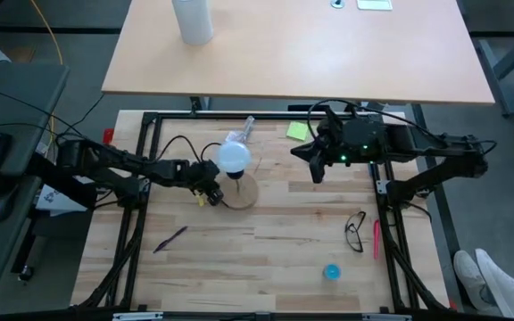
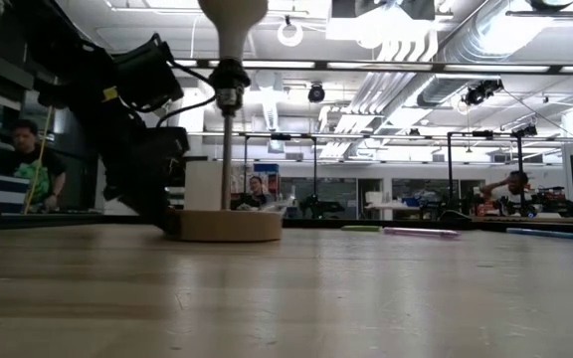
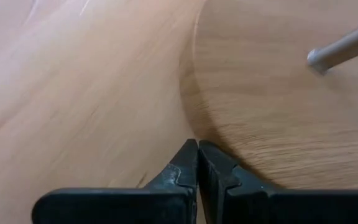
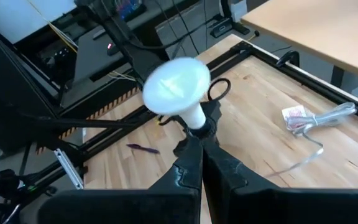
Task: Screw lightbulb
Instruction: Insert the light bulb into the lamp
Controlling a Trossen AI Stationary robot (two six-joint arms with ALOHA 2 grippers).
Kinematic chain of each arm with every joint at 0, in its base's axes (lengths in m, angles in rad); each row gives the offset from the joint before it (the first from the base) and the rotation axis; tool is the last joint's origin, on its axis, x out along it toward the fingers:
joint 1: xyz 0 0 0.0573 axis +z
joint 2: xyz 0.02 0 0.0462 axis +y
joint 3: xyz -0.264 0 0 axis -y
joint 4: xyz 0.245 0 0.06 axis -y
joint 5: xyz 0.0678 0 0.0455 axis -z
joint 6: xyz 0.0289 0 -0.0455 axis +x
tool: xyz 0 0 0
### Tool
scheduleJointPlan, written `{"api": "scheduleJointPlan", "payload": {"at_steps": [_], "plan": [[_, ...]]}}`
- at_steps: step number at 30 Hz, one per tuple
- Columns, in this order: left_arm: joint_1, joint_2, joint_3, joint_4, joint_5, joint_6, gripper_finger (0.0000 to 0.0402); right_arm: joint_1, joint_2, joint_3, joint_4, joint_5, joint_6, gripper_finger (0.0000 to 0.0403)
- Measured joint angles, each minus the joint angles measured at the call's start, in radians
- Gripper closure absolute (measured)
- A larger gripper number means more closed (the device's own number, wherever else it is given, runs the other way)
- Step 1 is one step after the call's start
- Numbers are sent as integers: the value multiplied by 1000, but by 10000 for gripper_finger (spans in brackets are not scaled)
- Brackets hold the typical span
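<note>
**Lightbulb seated on the lamp post, both grippers closed and empty**

Lightbulb [image 1: 235,158] stands upright at the top of a thin post [image 2: 227,149] that rises from a round wooden base [image 1: 242,191] on the slatted work table [image 1: 275,241], a little left of the table's middle and toward its far edge. In the low view its neck narrows into the socket at the post's head, and the globe runs out of the top of the picture. In the right wrist view the bulb [image 4: 176,85] shows frosted and whole above the black socket.

On the left, the left gripper [image 1: 206,187] is low at the table, just beside the wooden base's left edge. Its wrist view shows the two dark fingers [image 3: 180,169] pressed together with nothing between them, their tips at the rim of the base [image 3: 278,106]; whether they touch the wood cannot be told.

Farther right, a clear plastic bag [image 1: 239,134] lies just behind the bulb, and a yellow-green note [image 1: 298,130] lies near the table's far edge.

The right gripper [image 1: 315,165] hangs above the table, well apart from the bulb on its right. Its fingers [image 4: 188,163] are also closed against each other, holding nothing.

Toward the near right side lie a pair of glasses [image 1: 355,230], a pink pen [image 1: 376,239] and a small blue object [image 1: 331,271]. A dark pen [image 1: 170,239] lies at near left.
</note>
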State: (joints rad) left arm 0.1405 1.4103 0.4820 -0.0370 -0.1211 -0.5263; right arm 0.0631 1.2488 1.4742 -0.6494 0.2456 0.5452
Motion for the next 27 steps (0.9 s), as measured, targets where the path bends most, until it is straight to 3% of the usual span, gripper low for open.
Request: {"api": "scheduleJointPlan", "payload": {"at_steps": [5, 19, 23, 27], "plan": [[-18, 48, 7, 148, 9, -74, 402, 7, -47, 0, -28, 44, 4, 403], [-97, 273, 210, 204, 25, -100, 402, 7, -145, 0, -83, 123, -5, 403], [-88, 211, 218, 54, 36, -54, 402, 1, -152, 0, -132, 169, -15, 403], [-63, 40, 218, -156, 18, 48, 402, -75, -137, 0, -180, 135, -38, 403]]}}
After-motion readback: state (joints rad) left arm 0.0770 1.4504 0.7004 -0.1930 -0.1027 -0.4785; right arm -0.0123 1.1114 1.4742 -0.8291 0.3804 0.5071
